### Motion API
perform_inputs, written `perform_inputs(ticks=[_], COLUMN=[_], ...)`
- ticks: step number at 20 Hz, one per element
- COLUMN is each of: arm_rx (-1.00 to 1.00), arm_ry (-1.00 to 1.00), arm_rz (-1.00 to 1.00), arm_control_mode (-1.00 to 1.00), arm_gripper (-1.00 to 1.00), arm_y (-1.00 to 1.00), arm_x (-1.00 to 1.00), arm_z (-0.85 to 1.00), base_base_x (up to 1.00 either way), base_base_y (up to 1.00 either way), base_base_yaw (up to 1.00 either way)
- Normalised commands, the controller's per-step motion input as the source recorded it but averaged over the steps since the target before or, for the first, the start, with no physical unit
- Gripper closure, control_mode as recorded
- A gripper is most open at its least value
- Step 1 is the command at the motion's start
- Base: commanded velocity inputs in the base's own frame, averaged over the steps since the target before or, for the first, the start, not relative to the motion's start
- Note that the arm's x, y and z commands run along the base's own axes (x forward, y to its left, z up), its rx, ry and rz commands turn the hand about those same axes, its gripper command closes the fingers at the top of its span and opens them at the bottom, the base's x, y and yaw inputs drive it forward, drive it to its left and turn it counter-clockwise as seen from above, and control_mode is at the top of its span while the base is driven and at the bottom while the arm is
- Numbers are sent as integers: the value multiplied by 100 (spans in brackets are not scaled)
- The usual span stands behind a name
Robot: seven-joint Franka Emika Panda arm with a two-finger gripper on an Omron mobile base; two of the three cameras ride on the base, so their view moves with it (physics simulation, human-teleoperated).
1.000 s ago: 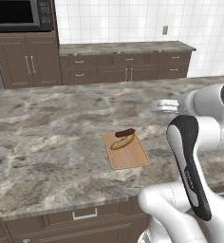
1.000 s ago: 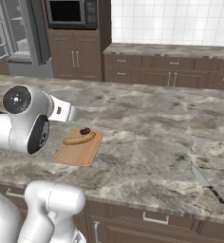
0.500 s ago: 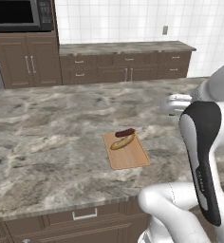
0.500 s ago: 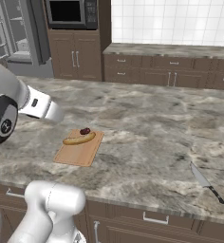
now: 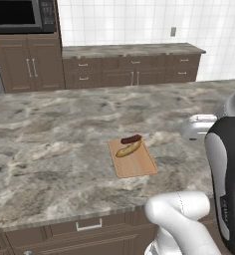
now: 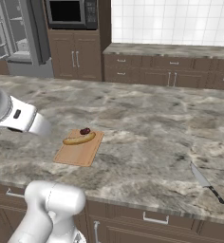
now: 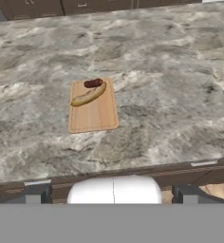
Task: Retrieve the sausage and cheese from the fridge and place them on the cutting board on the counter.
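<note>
I see the sausage (image 7: 93, 83) lying on the far end of the cutting board (image 7: 93, 116), touching a longer tan-yellow piece (image 7: 88, 95) that looks more like a bread roll or banana than a cheese wheel, so I can't vouch the cheese is delivered. The board sits on the counter (image 7: 171, 95), ahead of and below my gripper (image 7: 113, 197), whose fingertips stand wide apart and empty, likely because both items are already set down. A knife (image 6: 206, 182) lies well off to my right.
</note>
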Motion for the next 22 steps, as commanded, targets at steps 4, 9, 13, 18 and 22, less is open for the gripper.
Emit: perform_inputs(ticks=[4,9,13,18,22], arm_rx=[0,0,0,0,0], arm_ry=[-6,0,0,0,0], arm_rz=[4,0,0,0,0], arm_control_mode=[-100,100,100,100,100], arm_gripper=[-100,-100,-100,-100,-100], arm_y=[0,0,0,0,0], arm_x=[-19,0,0,0,0], arm_z=[-25,-2,0,0,0], base_base_x=[0,-44,-100,-37,-26], base_base_y=[0,13,80,100,100], base_base_yaw=[0,2,11,22,24])
